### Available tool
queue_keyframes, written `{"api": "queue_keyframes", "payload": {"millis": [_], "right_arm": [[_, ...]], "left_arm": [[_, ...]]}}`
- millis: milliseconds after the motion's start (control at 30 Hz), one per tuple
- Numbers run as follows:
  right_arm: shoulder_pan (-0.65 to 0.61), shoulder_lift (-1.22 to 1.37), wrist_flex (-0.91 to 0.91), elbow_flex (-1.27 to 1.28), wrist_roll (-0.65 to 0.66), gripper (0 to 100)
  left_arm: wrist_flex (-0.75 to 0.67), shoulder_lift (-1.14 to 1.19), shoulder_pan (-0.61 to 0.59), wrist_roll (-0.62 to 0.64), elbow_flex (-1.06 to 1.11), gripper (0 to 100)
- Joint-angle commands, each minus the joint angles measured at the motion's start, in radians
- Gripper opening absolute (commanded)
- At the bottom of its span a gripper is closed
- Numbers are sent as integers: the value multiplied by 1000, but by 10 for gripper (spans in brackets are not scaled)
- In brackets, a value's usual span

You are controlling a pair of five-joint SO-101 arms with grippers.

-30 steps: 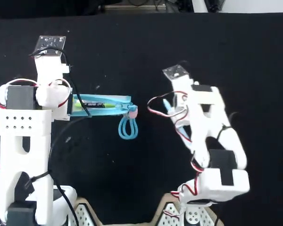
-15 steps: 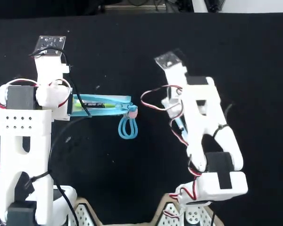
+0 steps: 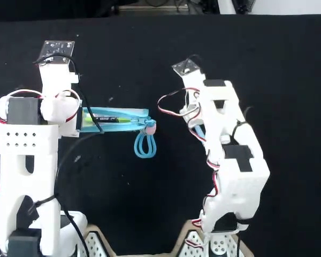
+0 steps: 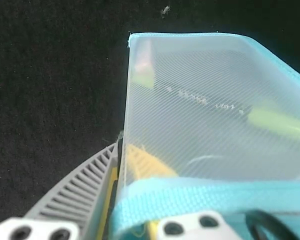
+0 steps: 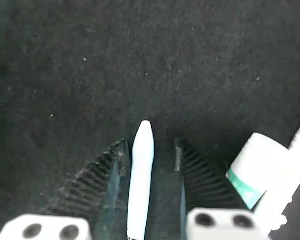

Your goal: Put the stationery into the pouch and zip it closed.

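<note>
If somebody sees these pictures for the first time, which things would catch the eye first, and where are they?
First comes the pale blue see-through pouch, held above the black table with one end in the left gripper and a green pen showing inside. Next is the light blue pen at the right gripper, with a white tube close by.

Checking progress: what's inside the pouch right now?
Through the translucent pouch, a dark pen with yellow-green ends lies inside. The left pincer covers the end it grips, so anything there is hidden.
</note>
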Motion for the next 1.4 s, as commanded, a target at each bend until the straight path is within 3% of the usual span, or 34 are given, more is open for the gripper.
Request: {"api": "queue_keyframes", "payload": {"millis": [0, 33, 200, 567, 700, 800, 1100, 1367], "right_arm": [[8, 13, 14, -59, -5, 77], [9, 10, 14, -58, -5, 18], [26, -110, 126, -64, -5, 11], [0, -806, 367, 16, -5, 10], [-103, -1107, 430, 19, -20, 10], [-236, -1307, 430, 19, -118, 11], [-534, -1629, 149, 61, -338, 11], [-718, -1684, -324, 328, -358, 11]], "left_arm": [[9, 8, 10, 3, -7, 30], [9, 8, 10, 3, -7, 30], [9, 8, 10, 3, -7, 30], [9, 8, 10, 3, -7, 30], [9, 8, 10, 3, -7, 30], [9, 8, 10, 3, -7, 30], [9, 8, 10, 3, -7, 30], [9, 8, 10, 3, -7, 30]]}}
